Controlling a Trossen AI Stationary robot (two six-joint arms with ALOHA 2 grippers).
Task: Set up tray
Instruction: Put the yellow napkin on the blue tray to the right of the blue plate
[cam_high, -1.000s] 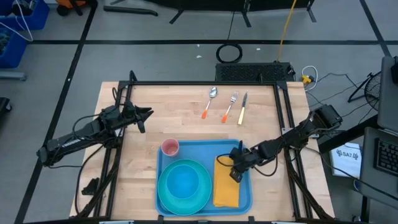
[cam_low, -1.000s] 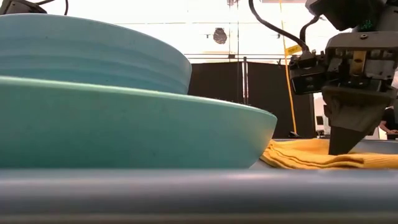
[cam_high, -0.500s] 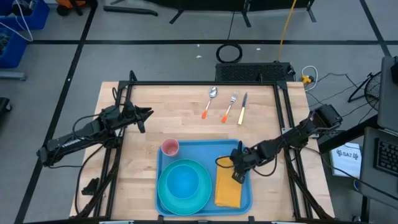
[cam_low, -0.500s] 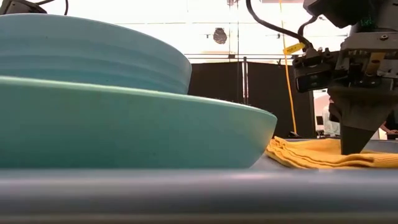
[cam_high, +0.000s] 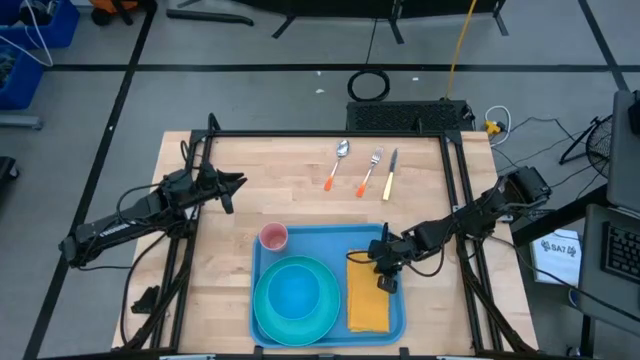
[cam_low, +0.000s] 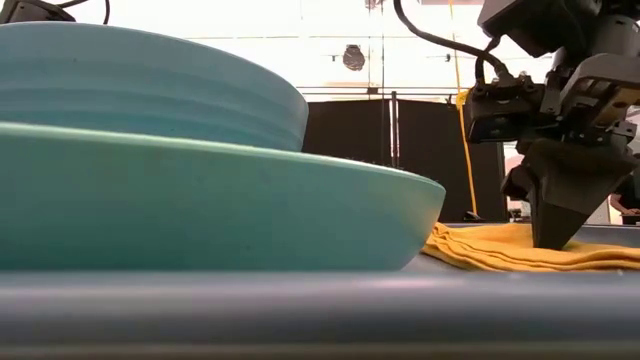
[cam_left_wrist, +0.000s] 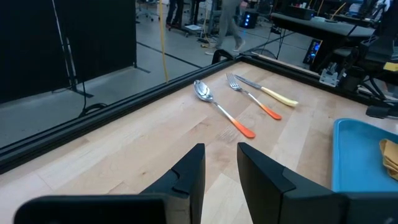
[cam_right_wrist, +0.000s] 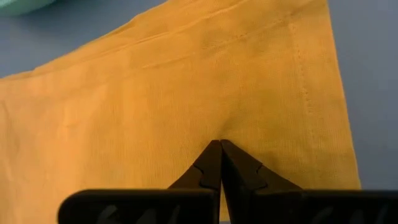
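Observation:
The light-blue tray (cam_high: 325, 240) lies at the table's near middle. On it stand a teal bowl (cam_high: 295, 292) on a teal plate (cam_high: 268, 318), a pink cup (cam_high: 273, 237) and a yellow-orange napkin (cam_high: 366, 305) lying flat along its right side. My right gripper (cam_high: 386, 283) is shut, its tips on the napkin. My left gripper (cam_high: 236, 184) hangs open and empty over the table's far left. It also shows in the left wrist view (cam_left_wrist: 221, 163). My right gripper presses its shut fingertips (cam_right_wrist: 214, 158) down on the napkin's top face (cam_right_wrist: 219, 127), in its far half toward the right long side. The fingers come from above, slanting in from the table's right. The napkin lies flat on the tray (cam_low: 600, 232).
A spoon (cam_high: 337, 163), a fork (cam_high: 371, 170) and a knife (cam_high: 390, 172) lie side by side on the bare wood at the far middle. A black frame (cam_high: 330, 133) runs around the table's far and side edges.
My right gripper, shut and on the napkin, has slid a little and tipped slightly. The napkin has shifted a little to the right on the tray.

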